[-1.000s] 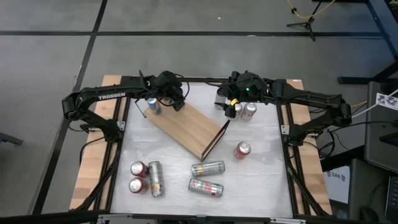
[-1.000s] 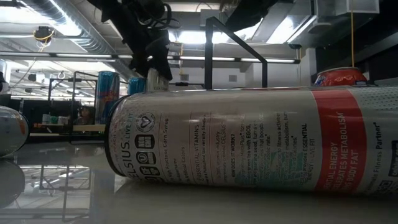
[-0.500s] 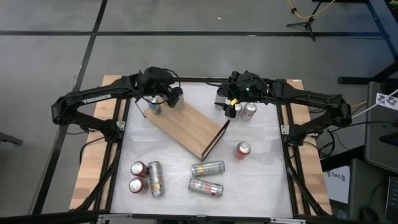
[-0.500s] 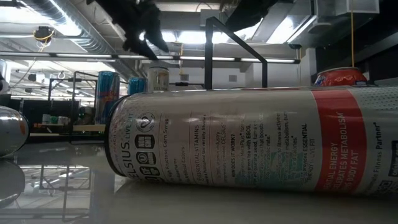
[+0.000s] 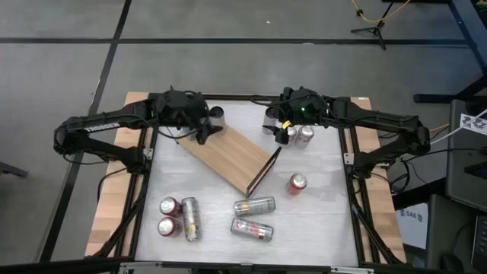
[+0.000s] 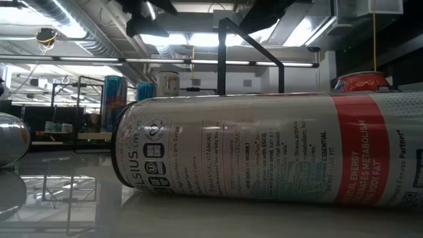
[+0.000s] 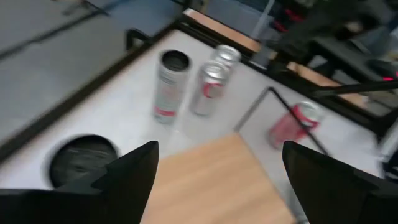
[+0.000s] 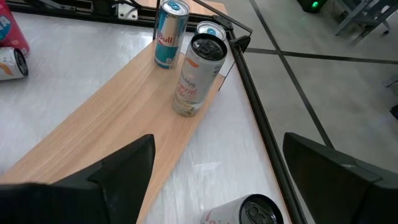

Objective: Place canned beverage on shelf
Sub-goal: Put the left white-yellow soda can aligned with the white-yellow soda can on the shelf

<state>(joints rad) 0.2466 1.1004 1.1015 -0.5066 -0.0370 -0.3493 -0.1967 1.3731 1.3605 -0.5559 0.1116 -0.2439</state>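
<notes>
1. The shelf (image 5: 228, 156) is seen lying at a slant across the far half of the table (image 5: 319, 221). At its far left end a white can (image 8: 194, 78) and a blue can (image 8: 166, 37) are stood upright on the board.
2. The left gripper (image 5: 202, 129) is held above that end of the shelf, close to the standing cans. Its jaws are spread wide and nothing is held between them.
3. The right gripper (image 5: 283, 129) is held at the far right, high above three cans (image 5: 306, 135) standing on the table. Its jaws are spread wide too, and nothing is gripped.
4. The step is judged to lie between one placing and the next pick. Several cans are yet to be shelved, among them a red can (image 5: 297, 183) and lying cans (image 5: 254, 205).
5. For the next move, open jaws must be lowered around a can, closed on it, and the can carried to a bare part of the board.
6. The can labels and their footing on the board are shown only by the right wrist view. The whole layout is given only by the high view. The low view is mostly blocked by one lying can.
</notes>
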